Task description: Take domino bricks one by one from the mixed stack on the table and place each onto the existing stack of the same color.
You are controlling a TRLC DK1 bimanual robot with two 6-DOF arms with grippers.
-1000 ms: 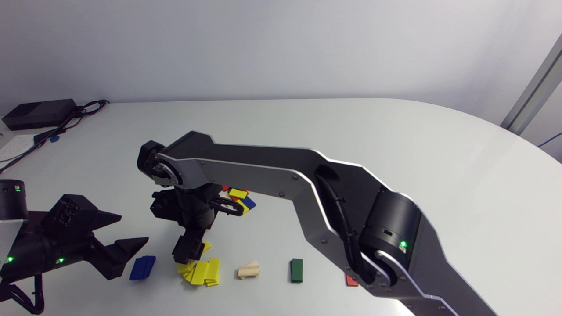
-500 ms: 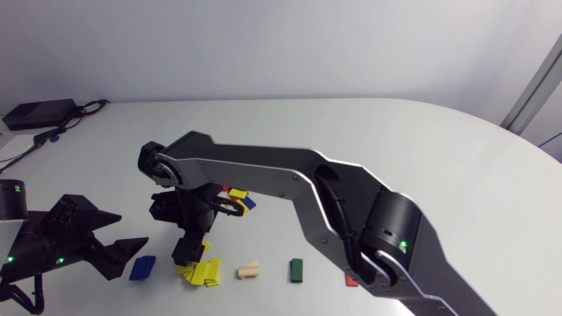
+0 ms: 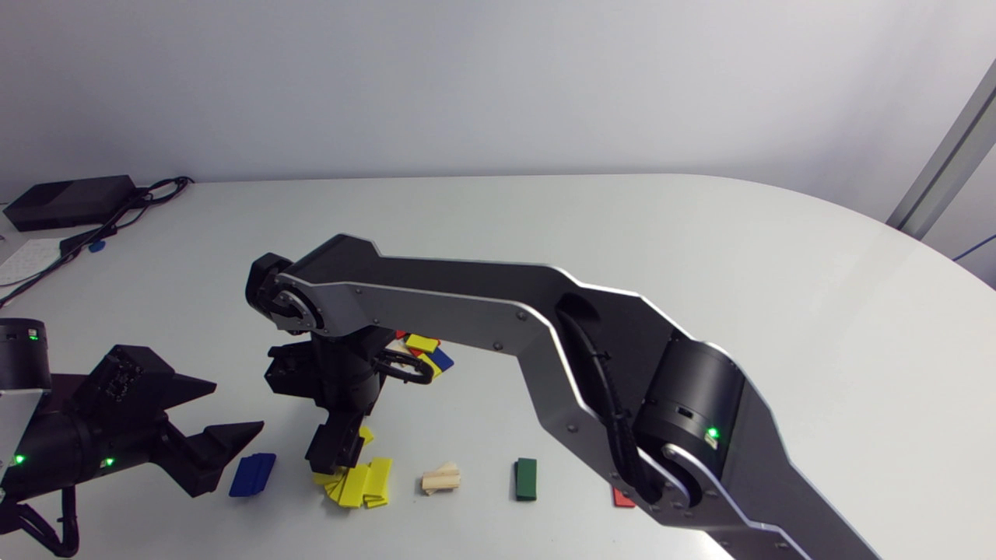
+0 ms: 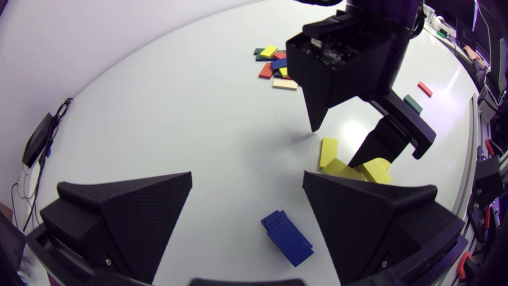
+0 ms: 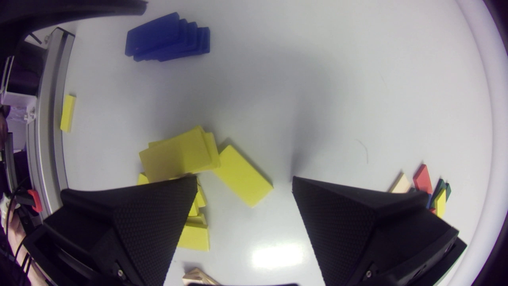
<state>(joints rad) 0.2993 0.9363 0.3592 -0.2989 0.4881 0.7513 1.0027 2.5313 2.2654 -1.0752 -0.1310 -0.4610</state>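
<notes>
Slightly lower now, right hand (image 5: 244, 178)

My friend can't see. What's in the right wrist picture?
The open right pincer hangs over a messy yellow pile, one yellow brick lying below the gap in it. A blue stack lies beyond, the mixed pile beside the pincer.

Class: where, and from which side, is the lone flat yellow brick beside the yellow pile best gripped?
Probably pinch the flat yellow rectangular domino brick across its long edges from above: flat on the white table, it offers only thin sides.
</notes>
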